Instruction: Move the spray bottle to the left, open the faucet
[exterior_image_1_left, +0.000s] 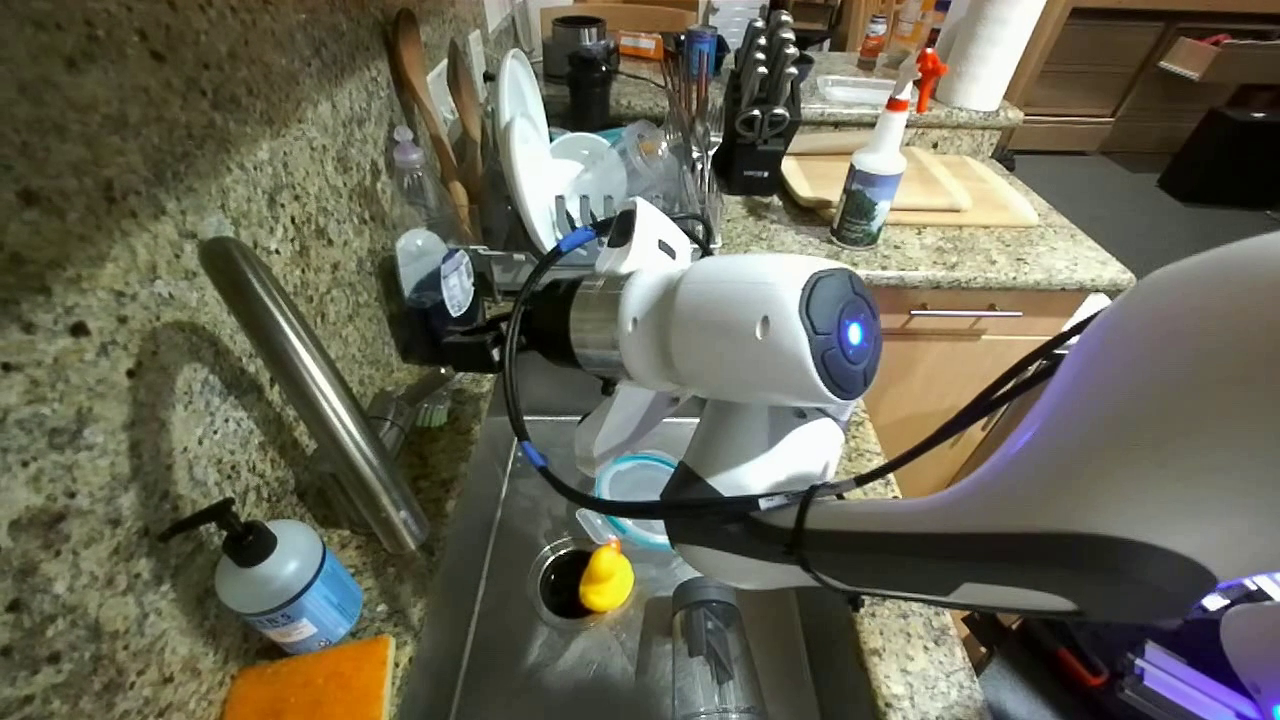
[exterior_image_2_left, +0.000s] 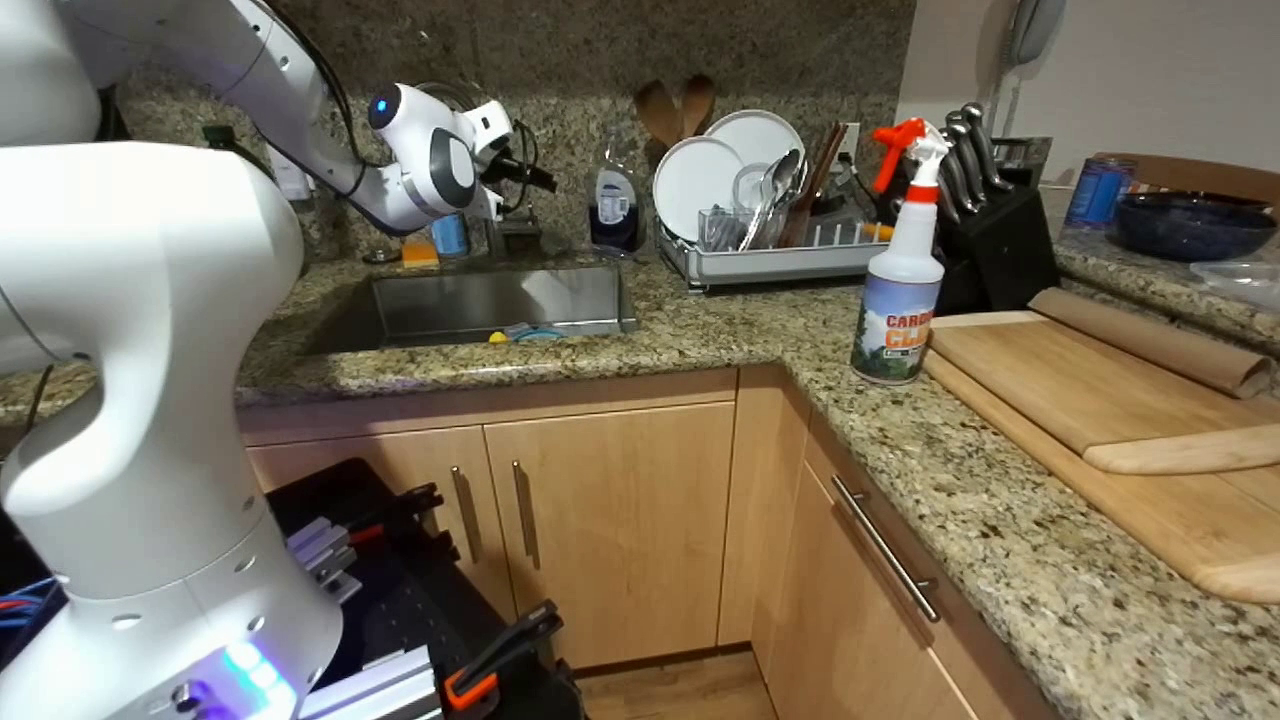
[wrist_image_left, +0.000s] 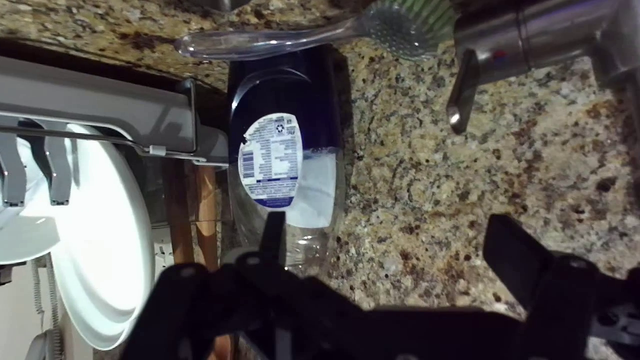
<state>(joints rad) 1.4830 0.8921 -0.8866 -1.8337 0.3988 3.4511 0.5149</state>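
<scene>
Standing upright on the speckled granite table, the slim white spray bottle with the red-orange trigger head and printed label was just beside the pale wooden cutting boards and near the black knife block. In both exterior views it was well apart from the black jaws of the white jointed arm, which reached across the rectangular steel sink. The jaws were released and spread wide, speckled stone showing between them in the wrist view. One jaw overlapped the neck of a clear plastic bottle of dark-blue liquid with an oval white label; whether they touched could not be told. The thick, brushed-steel, gently arched faucet stood between the granite backsplash and the sink, its short metal lever visible in the wrist view. A clear-handled brush with green bristles lay by the foot of the dark-blue bottle. In the sink, a yellow toy duck sat beside the dark round drain, near a clear cylinder with a grey cap. A squat pump bottle of blue soap stood just beside a flat orange sponge.
</scene>
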